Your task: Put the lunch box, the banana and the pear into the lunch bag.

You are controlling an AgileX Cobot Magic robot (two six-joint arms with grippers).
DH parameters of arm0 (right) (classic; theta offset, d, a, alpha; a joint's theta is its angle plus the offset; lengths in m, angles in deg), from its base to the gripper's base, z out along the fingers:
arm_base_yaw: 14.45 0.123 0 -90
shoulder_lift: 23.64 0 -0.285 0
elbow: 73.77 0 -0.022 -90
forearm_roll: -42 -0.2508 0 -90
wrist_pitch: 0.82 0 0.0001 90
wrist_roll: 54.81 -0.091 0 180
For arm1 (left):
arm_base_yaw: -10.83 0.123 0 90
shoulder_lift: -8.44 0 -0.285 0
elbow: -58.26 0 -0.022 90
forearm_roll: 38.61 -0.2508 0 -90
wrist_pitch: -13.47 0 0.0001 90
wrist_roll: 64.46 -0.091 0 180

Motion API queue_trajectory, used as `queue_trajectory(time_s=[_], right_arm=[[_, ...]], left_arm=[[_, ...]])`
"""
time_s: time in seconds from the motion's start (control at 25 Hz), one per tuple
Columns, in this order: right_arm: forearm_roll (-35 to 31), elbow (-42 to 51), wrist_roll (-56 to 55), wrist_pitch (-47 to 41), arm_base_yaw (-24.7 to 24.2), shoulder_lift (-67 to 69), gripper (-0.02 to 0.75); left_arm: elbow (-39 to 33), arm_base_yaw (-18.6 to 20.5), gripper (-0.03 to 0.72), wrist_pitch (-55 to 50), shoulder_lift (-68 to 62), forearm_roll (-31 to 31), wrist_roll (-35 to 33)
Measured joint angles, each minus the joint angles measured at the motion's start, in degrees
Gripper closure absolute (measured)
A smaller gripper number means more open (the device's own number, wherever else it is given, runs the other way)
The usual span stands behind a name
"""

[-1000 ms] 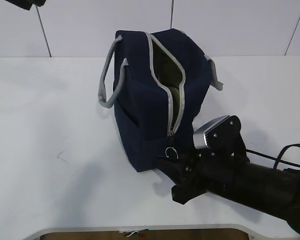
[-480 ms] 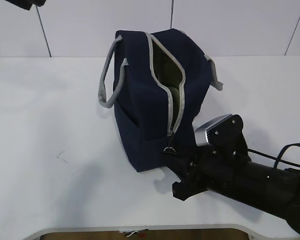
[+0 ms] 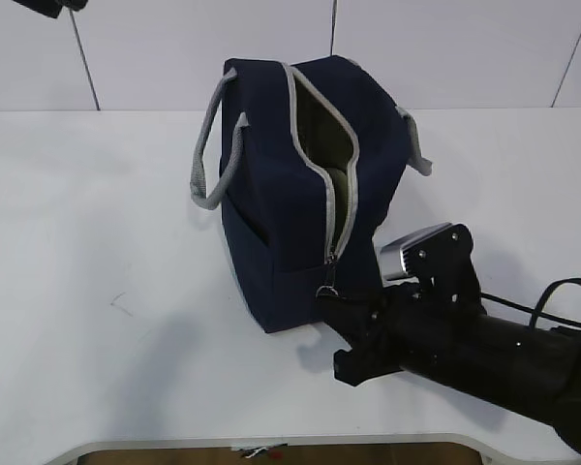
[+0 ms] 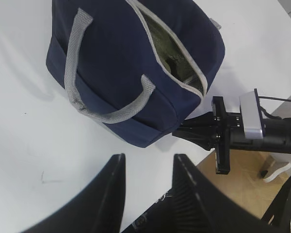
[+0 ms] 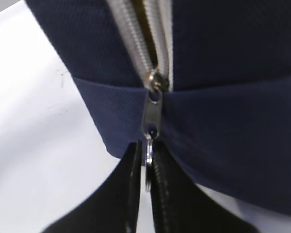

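Note:
The navy lunch bag [image 3: 281, 194] stands on the white table with its grey zipper open along the top, showing an olive lining. The left wrist view shows the lunch bag [image 4: 121, 63] from above. My right gripper [image 3: 327, 302] is at the bag's near lower corner. Its jaws [image 5: 146, 165] are shut on the metal ring pull [image 5: 148, 170], which hangs from the zipper slider [image 5: 153, 111]. My left gripper [image 4: 149, 158] hovers open over bare table, holding nothing. The lunch box, the banana and the pear are out of view.
Grey strap handles [image 3: 208, 145] hang on the bag's left side and another [image 3: 416, 145] on its right. The table's front edge [image 3: 271, 441] runs just below my right arm, with brown floor [image 4: 237, 179] beyond it. A tiled wall stands behind the table.
My right jaws have closed in around the ring pull, and the ring now lies between the fingertips. The left gripper and the bag have not moved.

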Motion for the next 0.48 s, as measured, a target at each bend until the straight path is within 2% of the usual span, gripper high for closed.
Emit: queue_trajectory(time_s=[0.48], right_arm=[[0.0,0.0,-0.1,-0.1,0.0,0.0,0.667]], left_arm=[[0.0,0.0,0.436,0.0,0.0,0.2,0.0]])
